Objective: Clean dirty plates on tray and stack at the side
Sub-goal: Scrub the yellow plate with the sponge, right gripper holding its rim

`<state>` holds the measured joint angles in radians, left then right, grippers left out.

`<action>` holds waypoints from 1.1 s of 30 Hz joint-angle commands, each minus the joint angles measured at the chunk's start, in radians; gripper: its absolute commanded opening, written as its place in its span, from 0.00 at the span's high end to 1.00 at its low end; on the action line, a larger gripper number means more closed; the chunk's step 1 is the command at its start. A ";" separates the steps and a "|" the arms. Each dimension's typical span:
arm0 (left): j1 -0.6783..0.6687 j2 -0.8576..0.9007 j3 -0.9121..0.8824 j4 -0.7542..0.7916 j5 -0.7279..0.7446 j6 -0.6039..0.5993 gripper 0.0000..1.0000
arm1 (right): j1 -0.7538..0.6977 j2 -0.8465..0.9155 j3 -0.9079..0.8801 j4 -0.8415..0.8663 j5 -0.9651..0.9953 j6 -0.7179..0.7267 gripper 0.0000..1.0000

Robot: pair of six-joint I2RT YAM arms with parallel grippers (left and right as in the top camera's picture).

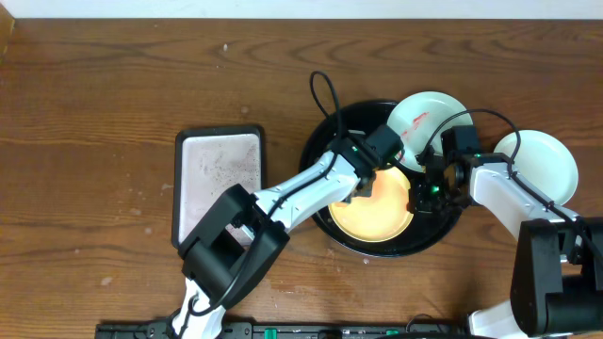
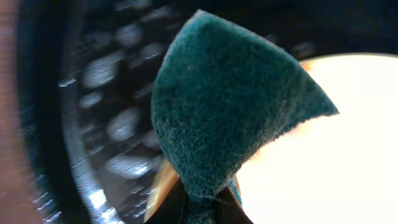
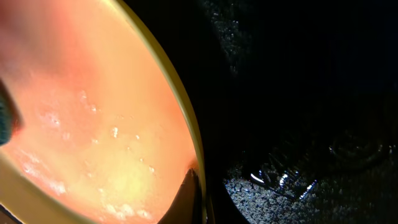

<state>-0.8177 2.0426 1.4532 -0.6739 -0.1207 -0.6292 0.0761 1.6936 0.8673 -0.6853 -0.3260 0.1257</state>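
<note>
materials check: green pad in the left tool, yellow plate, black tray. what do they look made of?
Green pad: matte, fibrous scouring felt; fuzzy nap, folds where pinched.
Yellow plate: smooth, glossy, droplets bead on it; glazed ceramic or hard plastic, cannot tell which.
Black tray: dark, finely pebbled with small glints; likely textured plastic, possibly coated metal.

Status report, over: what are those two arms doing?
Left gripper shut on green sponge, over yellow plate. Right gripper clamps plate's rim. Red-smeared plate sits alongside.
</note>
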 commanded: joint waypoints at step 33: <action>0.075 0.067 0.006 -0.155 -0.181 0.106 0.92 | -0.009 0.019 -0.013 0.004 0.120 -0.011 0.99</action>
<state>-0.7712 2.0773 1.4822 -0.8066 0.0605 -0.5735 0.0753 1.6932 0.8684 -0.6827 -0.3183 0.1253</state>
